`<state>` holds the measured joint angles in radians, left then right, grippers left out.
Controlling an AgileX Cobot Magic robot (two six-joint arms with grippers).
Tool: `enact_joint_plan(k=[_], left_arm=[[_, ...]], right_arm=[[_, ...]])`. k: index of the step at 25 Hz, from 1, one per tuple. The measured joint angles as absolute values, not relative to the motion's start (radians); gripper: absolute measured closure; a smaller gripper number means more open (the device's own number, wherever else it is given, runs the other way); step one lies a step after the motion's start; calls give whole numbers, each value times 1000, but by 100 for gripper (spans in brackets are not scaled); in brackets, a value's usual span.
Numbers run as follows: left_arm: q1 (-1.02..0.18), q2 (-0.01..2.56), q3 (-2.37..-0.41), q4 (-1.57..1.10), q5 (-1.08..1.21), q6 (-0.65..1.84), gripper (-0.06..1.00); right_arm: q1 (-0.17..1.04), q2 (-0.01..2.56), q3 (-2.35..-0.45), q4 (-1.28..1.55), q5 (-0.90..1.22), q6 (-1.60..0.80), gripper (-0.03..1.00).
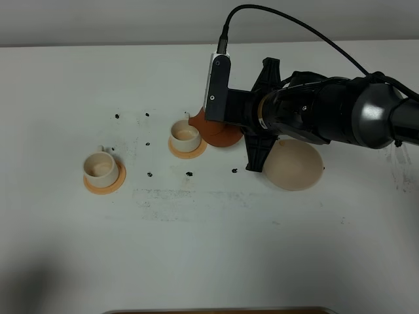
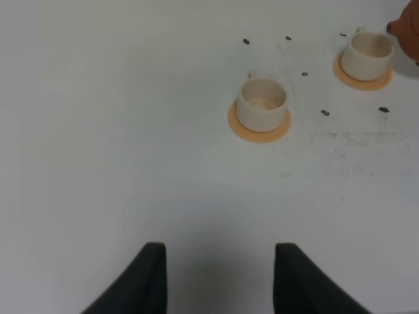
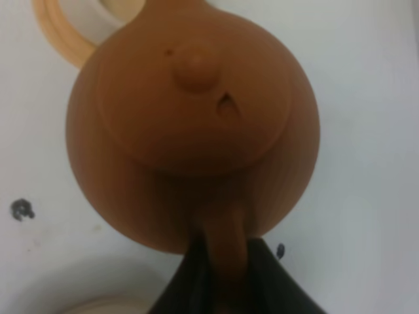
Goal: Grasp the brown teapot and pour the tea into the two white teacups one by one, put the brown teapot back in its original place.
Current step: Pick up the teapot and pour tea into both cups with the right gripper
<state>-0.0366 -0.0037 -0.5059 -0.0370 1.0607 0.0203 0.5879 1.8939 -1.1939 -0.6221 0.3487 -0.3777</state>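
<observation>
Across the near half of the white table [image 1: 216, 255] lies broad bare room; its matt top is smudged with black specks [image 1: 150, 174], and a grey band [image 1: 131, 19] runs behind the far edge; the left gripper [image 2: 219, 252] hangs over bare table, jaws wide, holding nothing; the right gripper [image 3: 226, 255] is clamped on the loop handle of the teapot [image 1: 219, 134], smooth round terracotta with a knobbed lid, spout at the right cup's [image 1: 186, 135] rim; the left cup [image 1: 101, 167] stands well apart; both sit on orange coasters [image 1: 105, 188]; the pale round saucer [image 1: 294, 167] lies beside the arm.
</observation>
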Motion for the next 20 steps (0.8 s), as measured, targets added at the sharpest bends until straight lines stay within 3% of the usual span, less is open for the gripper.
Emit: enact_joint_plan(k=[20], left_arm=[[-37,-4,-506,-37,1061,19,54]], right_arm=[[572,1894,-1194,-674,316,-379,85]])
